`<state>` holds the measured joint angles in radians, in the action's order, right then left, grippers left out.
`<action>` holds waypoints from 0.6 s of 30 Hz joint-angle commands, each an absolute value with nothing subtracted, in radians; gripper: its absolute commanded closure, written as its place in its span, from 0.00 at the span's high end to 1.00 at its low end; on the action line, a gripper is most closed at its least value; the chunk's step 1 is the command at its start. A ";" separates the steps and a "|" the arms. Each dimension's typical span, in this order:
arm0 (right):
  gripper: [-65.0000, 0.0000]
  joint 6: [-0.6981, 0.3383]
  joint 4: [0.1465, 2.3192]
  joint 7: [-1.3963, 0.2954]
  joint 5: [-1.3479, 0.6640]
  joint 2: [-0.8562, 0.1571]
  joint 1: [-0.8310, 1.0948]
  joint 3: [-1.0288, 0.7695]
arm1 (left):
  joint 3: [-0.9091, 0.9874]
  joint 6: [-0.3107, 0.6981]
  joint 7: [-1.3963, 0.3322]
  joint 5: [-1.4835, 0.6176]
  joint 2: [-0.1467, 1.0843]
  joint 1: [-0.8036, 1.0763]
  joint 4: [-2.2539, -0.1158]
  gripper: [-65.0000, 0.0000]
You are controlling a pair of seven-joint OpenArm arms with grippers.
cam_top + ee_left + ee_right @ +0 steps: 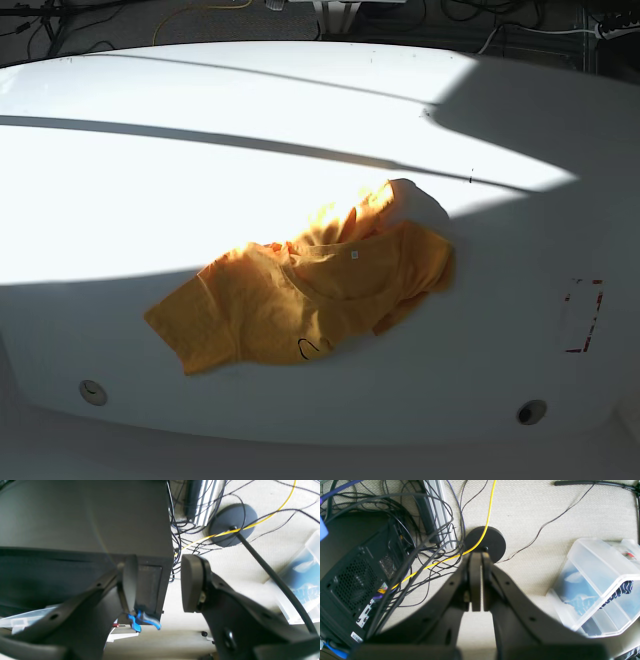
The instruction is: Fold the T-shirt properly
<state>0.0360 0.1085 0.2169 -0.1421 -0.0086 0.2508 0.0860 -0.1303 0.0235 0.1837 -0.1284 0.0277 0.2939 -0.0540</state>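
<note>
Both grippers hung over the floor, away from the work: the left gripper (160, 585) stood parted and empty, the right gripper (477, 585) was pressed closed on nothing. Nobody touched the T-shirt (300, 300), which lay crumpled near the middle of the white table (120, 180), partly in sunlight.

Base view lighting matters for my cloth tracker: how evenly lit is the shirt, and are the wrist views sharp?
Base view: a hard sunlit band washes out the T-shirt top, the rest lies in shadow. Left wrist view: left gripper soft, faint lens flare. Right wrist view: right gripper blurred, floor sharp.
</note>
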 commanded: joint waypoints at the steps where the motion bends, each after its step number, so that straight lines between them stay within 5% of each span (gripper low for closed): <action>1: 0.00 0.038 0.105 0.225 -0.143 -0.011 0.266 0.084 | -0.131 0.026 0.184 -0.125 0.028 0.309 -0.049 0.39; 18: 0.00 0.038 0.103 0.226 -0.140 -0.011 0.268 0.083 | -0.135 0.023 0.197 -0.122 0.027 0.310 -0.040 0.40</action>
<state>0.0368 0.1093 0.2173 -0.1421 -0.0090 0.2508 0.0841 -0.1322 0.0261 0.1944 -0.1268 0.0254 0.2947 -0.0486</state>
